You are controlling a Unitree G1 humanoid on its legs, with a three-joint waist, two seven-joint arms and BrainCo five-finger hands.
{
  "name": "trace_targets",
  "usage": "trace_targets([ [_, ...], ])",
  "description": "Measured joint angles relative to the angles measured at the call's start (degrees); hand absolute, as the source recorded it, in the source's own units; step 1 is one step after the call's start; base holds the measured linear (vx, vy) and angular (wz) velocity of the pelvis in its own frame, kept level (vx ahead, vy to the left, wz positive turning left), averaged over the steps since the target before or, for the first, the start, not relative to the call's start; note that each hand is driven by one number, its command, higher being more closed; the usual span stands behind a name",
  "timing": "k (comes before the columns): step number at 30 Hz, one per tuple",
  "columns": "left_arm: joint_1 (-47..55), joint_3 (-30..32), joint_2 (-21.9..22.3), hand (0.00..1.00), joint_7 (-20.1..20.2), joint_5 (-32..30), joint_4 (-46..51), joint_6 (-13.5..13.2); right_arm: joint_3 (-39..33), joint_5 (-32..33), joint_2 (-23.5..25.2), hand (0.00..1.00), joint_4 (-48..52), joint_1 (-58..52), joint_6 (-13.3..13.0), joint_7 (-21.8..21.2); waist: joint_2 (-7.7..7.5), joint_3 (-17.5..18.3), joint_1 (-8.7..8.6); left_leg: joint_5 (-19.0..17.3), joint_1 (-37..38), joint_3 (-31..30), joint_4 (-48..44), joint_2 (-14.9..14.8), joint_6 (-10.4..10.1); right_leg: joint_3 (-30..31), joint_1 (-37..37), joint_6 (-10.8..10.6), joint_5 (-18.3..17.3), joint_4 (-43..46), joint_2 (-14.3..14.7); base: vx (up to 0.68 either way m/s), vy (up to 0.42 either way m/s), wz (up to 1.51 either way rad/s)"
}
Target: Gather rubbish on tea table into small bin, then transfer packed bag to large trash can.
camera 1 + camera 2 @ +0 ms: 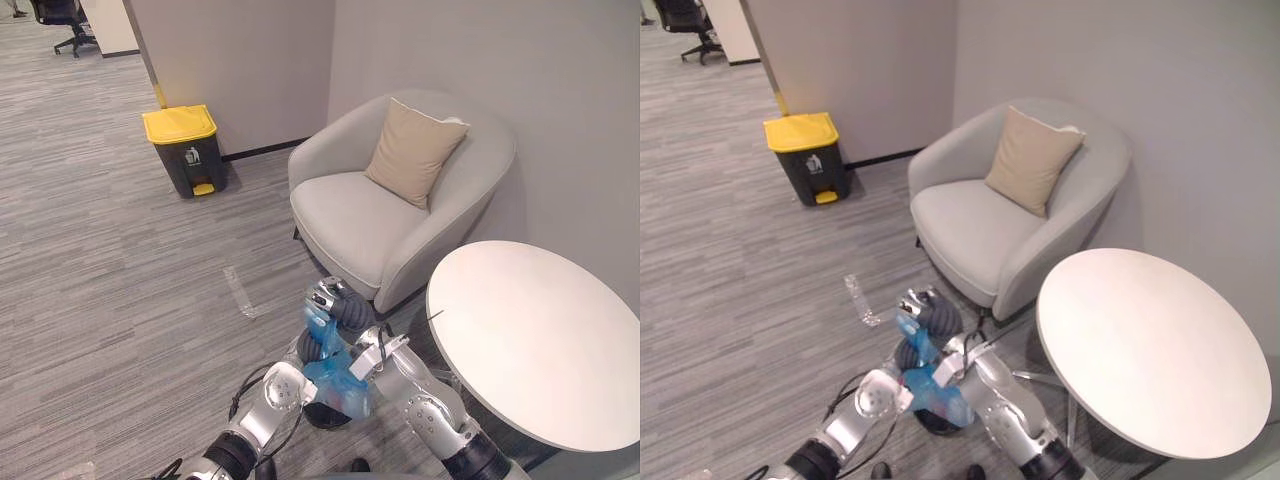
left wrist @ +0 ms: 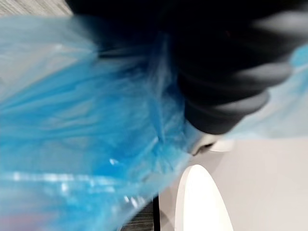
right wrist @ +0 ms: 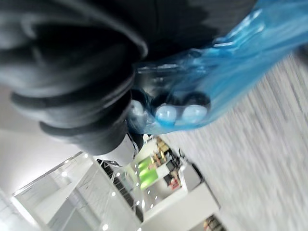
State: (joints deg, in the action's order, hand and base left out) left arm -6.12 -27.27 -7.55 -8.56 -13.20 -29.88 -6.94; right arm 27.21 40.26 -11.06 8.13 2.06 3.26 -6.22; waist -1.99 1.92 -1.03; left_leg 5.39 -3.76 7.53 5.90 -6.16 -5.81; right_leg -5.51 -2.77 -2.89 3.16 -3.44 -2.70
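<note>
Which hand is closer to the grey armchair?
Right. The right hand is just short of the armchair, gripping the blue bag; the left hand is behind it, nearer the robot.

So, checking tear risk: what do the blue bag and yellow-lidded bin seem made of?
The blue bag looks like thin glossy translucent plastic film: crinkled, light showing through. The dark bin with yellow lid looks like rigid moulded plastic, smooth and fairly matte.

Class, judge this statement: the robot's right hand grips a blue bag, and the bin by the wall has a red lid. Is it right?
Not quite. The lid of the bin is yellow, not red, as the left eye view shows. The rest holds: the right hand grips a blue bag, and the bin stands by the wall.
</note>
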Motion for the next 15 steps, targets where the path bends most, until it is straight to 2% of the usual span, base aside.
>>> trace_targets([
  [2,1.0,0.98,0.07,1.0,0.08,0.13,0.57,0.01,-1.0,-2.54,-0.01,0.0,-0.09,-1.15,0.25,-0.09,0.0,-0.01,-0.03,-0.01,0.11,-0.07,0.0,-0.01,0.01,-0.05,0.14,-0.02,-0.09,0.0,-0.01,0.0,0.0,0.04],
  [7,3.07,4.0,-0.02,1.0,0.09,2.14,1.34,0.05,-3.14,-15.2,0.0,0.0,-0.23,-4.09,0.74,-0.38,0.02,-0.12,-0.06,-0.21,0.81,-0.21,0.02,-0.07,-0.03,-0.22,0.83,-0.39,-0.97,0.16,-0.08,0.0,0.0,0.01],
  [8,3.23,4.56,-0.05,1.0,0.09,2.23,1.34,0.05,-4.19,-20.83,-0.02,0.0,-0.31,-4.72,0.75,-0.32,0.02,-0.14,-0.02,-0.23,0.8,-0.22,0.03,-0.07,-0.02,-0.24,0.84,-0.39,-0.98,0.17,-0.09,0.0,0.0,0.0],
  [9,3.38,4.86,-0.03,1.0,0.1,2.23,1.34,0.05,-4.47,-22.28,-0.06,0.0,-0.32,-4.8,0.75,-0.25,0.02,-0.14,-0.02,-0.24,0.8,-0.22,0.04,-0.07,-0.02,-0.23,0.84,-0.39,-0.99,0.17,-0.1,0.0,0.0,0.0],
  [10,3.99,5.96,-0.03,1.0,0.11,2.89,1.33,0.05,-5.02,-26.7,-0.34,0.0,-0.32,-4.85,0.69,-0.18,-0.02,-0.17,-0.03,-0.25,0.8,-0.2,0.04,-0.07,-0.03,-0.22,0.83,-0.39,-0.99,0.16,-0.11,0.0,0.0,0.0],
  [15,5.36,7.93,-0.13,1.0,0.53,4.07,1.1,0.05,-6.85,-35.81,-2.63,0.0,-0.39,-4.91,0.61,-0.59,-0.12,-0.26,0.0,-0.26,0.8,-0.2,0.03,-0.01,-0.02,-0.22,0.84,-0.39,-1.04,0.17,-0.15,0.0,0.0,0.0],
])
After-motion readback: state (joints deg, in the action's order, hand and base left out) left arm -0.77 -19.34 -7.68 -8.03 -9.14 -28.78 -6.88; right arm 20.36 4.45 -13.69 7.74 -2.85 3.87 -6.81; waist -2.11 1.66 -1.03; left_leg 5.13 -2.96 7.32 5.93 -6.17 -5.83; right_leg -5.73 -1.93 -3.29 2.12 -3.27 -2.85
